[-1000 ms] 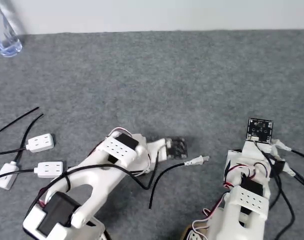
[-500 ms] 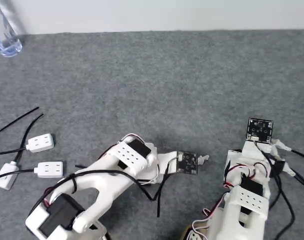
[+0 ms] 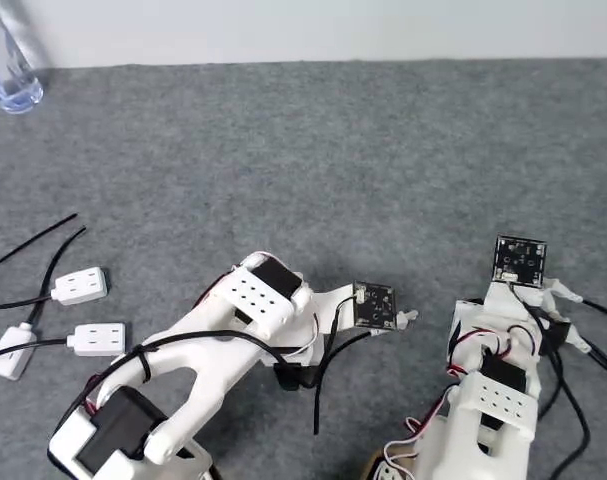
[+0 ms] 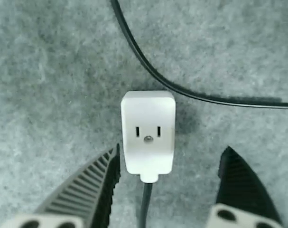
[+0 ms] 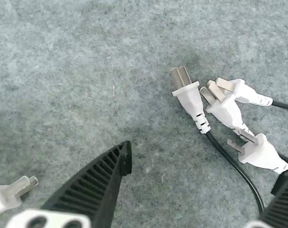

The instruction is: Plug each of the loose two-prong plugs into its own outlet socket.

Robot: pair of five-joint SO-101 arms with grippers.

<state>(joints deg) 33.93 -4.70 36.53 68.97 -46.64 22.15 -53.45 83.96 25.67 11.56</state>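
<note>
The left arm stretches toward the middle, its left gripper released, with a finger on each side of one socket. The right gripper, also released, hangs near four clustered plugs. A fifth plug lies apart. Three other sockets lie far left.

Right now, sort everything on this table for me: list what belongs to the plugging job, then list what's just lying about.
For the job:
- outlet socket
- far socket
- near socket
- bunched plugs
- lone plug

Just lying about:
- clear bottle, at the table's far corner
</note>
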